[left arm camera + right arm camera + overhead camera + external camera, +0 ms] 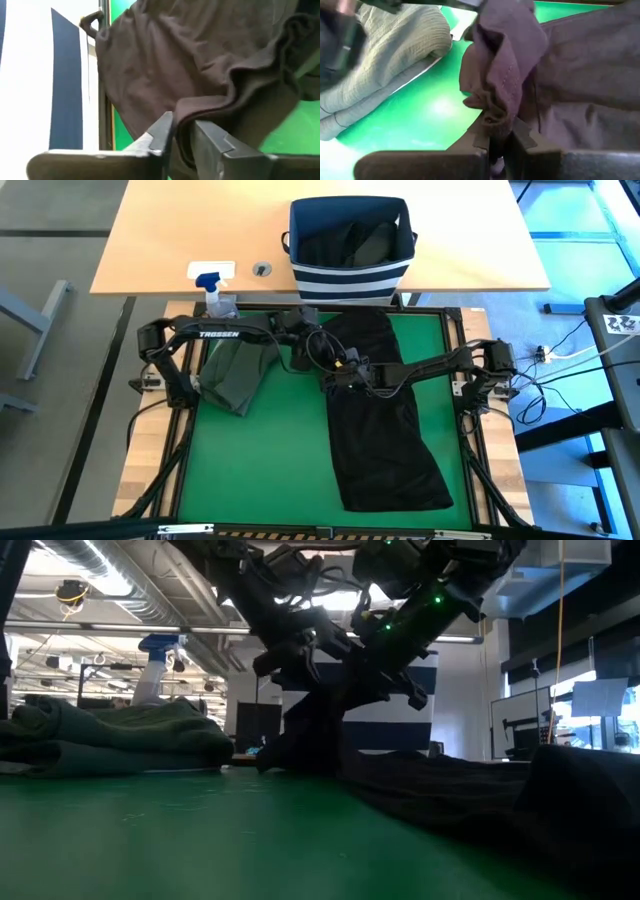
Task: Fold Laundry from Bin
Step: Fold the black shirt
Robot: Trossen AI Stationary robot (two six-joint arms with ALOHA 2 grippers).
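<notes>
While both arms meet over the middle of the green mat [260, 450], the black garment [385, 440] lies spread long across the mat's right half, its far end bunched up near the bin [350, 242]. Left gripper [182, 131]: cloth edge sits between its fingers, but the jaws stand slightly apart, so it looks like a loose hold or a release starting; can't tell for sure. Right gripper [499, 131]: pinched tight on a gathered fold of the same black garment, hem stitching visible right at the fingertips. In the low view the cloth hangs in a peak below the grippers, lifted off the mat.

The olive green garment [235, 375] rests already folded on the mat's left side, apart from the black one. The bin stands on the wooden table [150, 240] beyond the mat, with dark cloth still inside. A spray bottle [215, 292] sits near the table edge, not involved.

Handling, as a guess: the fabric is soft, light and limp, it drapes and wrinkles freely and won't hold a shape. Not fragile, not slippery, but thin layers bunch easily. Best grip points are hems or corners, one per gripper, spaced well apart so the cloth pulls flat rather than sagging into a clump between them.
</notes>
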